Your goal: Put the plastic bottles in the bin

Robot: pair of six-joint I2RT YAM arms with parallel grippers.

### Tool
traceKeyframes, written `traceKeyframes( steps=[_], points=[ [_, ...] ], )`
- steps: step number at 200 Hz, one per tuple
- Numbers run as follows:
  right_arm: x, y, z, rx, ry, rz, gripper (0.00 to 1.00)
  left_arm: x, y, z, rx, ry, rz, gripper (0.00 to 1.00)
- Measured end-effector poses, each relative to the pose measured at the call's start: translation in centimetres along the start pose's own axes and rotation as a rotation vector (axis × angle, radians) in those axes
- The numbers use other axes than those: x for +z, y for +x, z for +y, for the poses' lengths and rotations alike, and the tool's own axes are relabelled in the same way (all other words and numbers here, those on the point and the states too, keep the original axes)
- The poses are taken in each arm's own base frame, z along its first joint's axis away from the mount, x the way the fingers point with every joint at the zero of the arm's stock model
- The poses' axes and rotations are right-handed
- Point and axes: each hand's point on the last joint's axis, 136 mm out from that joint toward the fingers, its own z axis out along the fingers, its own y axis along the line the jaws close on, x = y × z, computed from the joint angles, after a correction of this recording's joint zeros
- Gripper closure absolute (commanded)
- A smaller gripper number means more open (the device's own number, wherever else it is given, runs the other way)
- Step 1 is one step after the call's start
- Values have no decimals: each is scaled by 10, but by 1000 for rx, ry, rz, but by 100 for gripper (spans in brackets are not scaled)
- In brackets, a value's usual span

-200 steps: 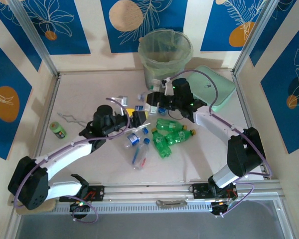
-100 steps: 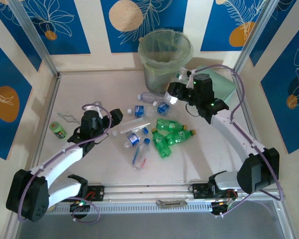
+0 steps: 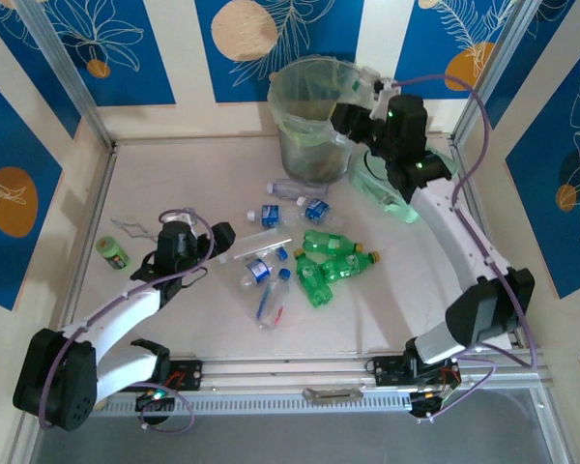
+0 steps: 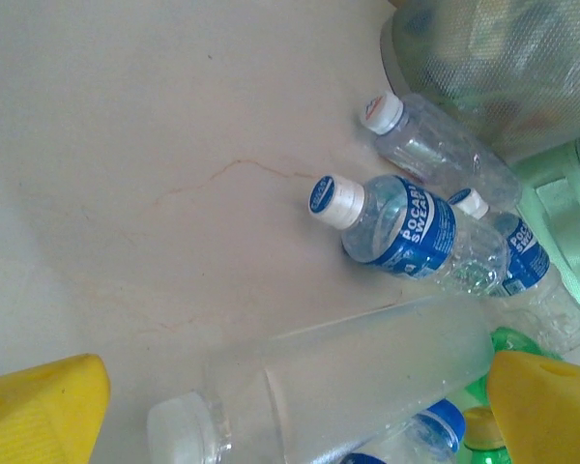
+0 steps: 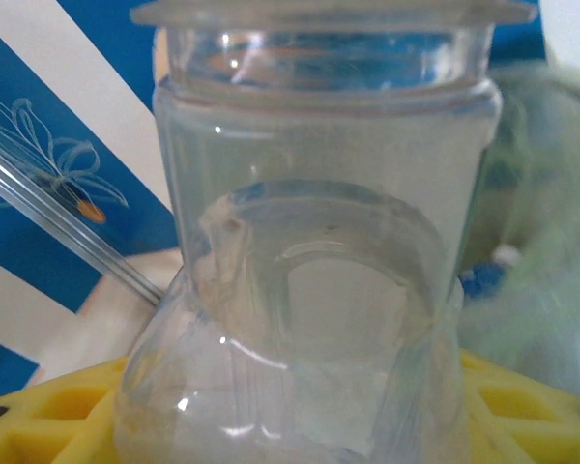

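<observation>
My right gripper [image 3: 354, 104] is raised at the right rim of the bin [image 3: 282, 95], a round bucket lined with a pale green bag. It is shut on a clear plastic bottle [image 5: 309, 271], which stands between the yellow fingers [image 5: 48, 425]. My left gripper [image 3: 213, 253] is open low over the table, its fingertips [image 4: 39, 411] astride a frosted bottle [image 4: 367, 377] without touching it. Beyond that lie a blue-labelled bottle [image 4: 406, 227] and a clear one [image 4: 435, 145]. Green bottles [image 3: 329, 259] and more clear ones [image 3: 271, 295] lie mid-table.
A flat mint-green lid [image 3: 382, 193] lies right of the bin, under my right arm. A green can and a bent wire [image 3: 135, 229] sit at the left. Metal frame posts [image 3: 72, 72] mark the back corners.
My right arm has lifted the clear bottle further up to the bin's rim. My left arm has pulled back left, still open.
</observation>
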Motion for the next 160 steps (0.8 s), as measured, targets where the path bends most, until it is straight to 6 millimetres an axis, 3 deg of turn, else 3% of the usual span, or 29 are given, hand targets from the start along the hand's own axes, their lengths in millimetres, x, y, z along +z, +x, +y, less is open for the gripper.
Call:
traceKeyframes(
  steps=[32,74,117,160],
  points=[
    [41,-32,8,-57,-21,-51,42,-1,6,-3,15,19,32,0],
    [103,-49,0,-64,-10,-43,42,-4,12,-6,21,43,55,0],
    [148,-27,-20,-50,29,39,41,-4,19,-4,19,47,82,0],
    [162,12,-44,-21,85,148,38,-5,22,-2,31,44,95,0]
  ],
)
